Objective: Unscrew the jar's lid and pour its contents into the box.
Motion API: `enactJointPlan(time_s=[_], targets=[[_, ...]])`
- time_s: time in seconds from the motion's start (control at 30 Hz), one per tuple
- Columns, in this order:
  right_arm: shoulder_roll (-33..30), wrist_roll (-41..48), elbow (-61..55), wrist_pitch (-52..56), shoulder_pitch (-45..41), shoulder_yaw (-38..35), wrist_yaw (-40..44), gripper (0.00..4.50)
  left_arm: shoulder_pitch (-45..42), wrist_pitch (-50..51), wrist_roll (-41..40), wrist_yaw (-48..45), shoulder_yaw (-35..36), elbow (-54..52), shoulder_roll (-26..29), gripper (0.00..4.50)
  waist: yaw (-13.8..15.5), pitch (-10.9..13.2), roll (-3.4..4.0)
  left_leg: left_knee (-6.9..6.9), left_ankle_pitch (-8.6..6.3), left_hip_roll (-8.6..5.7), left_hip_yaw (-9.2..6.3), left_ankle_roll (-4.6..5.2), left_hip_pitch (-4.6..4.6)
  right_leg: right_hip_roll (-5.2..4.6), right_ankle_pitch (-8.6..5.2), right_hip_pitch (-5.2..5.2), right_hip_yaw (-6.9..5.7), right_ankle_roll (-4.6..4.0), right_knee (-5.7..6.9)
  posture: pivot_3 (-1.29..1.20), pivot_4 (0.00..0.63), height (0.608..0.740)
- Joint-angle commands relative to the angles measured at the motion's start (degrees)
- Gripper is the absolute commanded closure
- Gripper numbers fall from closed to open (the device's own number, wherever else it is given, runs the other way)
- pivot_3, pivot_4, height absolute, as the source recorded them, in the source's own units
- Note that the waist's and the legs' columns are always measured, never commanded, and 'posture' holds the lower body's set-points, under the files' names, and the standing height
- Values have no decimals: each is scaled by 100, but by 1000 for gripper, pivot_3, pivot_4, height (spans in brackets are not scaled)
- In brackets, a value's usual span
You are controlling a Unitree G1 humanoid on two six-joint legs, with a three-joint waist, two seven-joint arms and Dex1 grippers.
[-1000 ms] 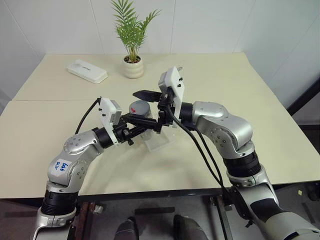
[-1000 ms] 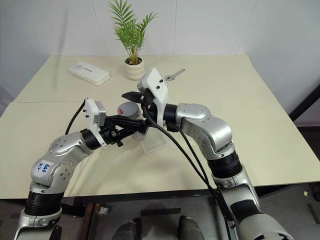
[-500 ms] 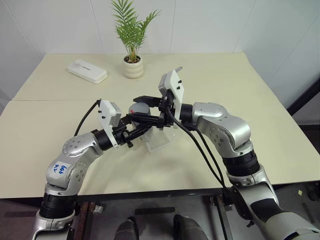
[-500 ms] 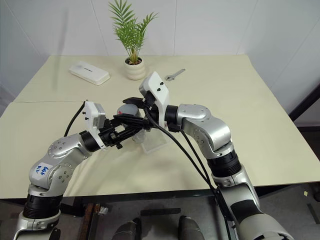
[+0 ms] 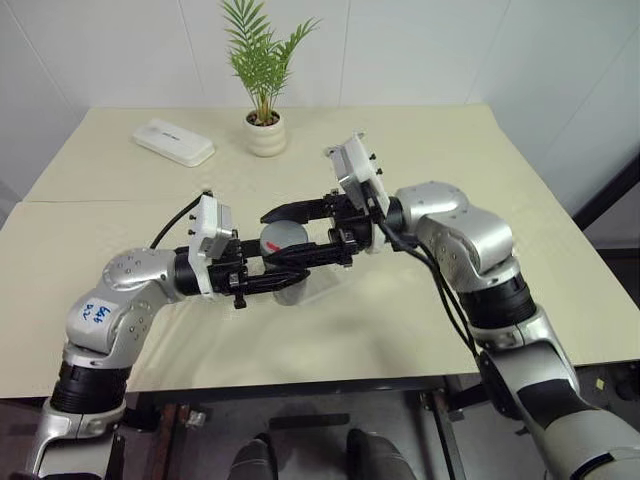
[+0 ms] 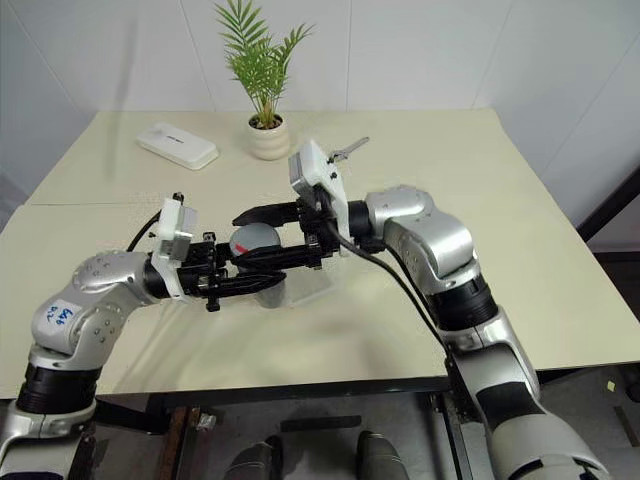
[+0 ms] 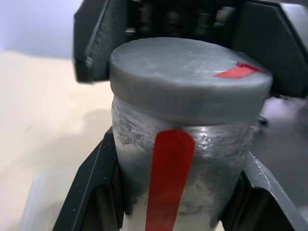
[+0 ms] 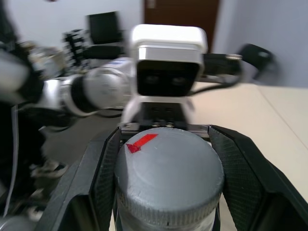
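Left gripper [image 5: 290, 272] jaws pinching jar [image 7: 183, 178]; right gripper [image 5: 300, 232] jaws clamped on lid [image 8: 168, 168]. Held above box [image 5: 315, 288], plant pot [image 5: 266, 135] at 12 o'clock on worktop [image 5: 450, 160].

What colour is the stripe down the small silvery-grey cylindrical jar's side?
Red, shown best in the left wrist view.

I see centre crowded: left gripper [image 5: 300, 268] clamps jar [image 7: 180, 163], right gripper [image 5: 300, 232] clamps lid [image 8: 168, 168], both above box [image 5: 318, 290]. Plant pot [image 5: 266, 134], white case [image 5: 174, 142], wrench [image 6: 349, 150] block far edge. Near table [image 5: 330, 340] and right side open for passing.
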Motion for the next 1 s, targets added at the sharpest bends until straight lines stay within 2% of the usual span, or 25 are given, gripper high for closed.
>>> enactJointPlan(time_s=[0.03,0.27,0.33,0.47,0.77,1.0], targets=[[-363,-170,342,-286,-72,-248,365,1949,63,-405,-138,-397,382,169,64,2547,3,0,0,0,1,1,0,2,0,1,2,-2,1,5,4,0,150,740],[-264,-100,320,-320,-31,-304,223,1949,385,-478,-201,-250,344,-122,-102,2547,15,0,0,6,-3,2,2,-4,-12,4,-20,-42,8,15,68,0,150,740],[-243,-196,325,-346,-7,-303,22,1214,411,-475,-204,-191,364,-132,-112,2547,11,0,0,11,-3,7,1,-5,-11,8,-23,-46,8,11,80,0,150,740],[-196,-108,336,-313,-5,-530,-158,25,508,-383,-191,-57,509,-149,-85,2547,13,0,0,25,-4,8,1,-5,-9,9,-23,-44,12,10,85,0,150,740],[-69,38,-241,-263,209,-637,-241,25,537,-185,-157,136,623,-108,-33,2547,12,0,0,19,-4,9,3,-6,-9,11,-23,-45,14,9,85,0,150,740],[453,-208,-650,-169,341,-292,-766,25,431,-137,-116,245,457,-97,-155,2547,2,0,0,20,-4,11,4,-7,-6,13,-24,-45,14,8,92,0,150,740]])
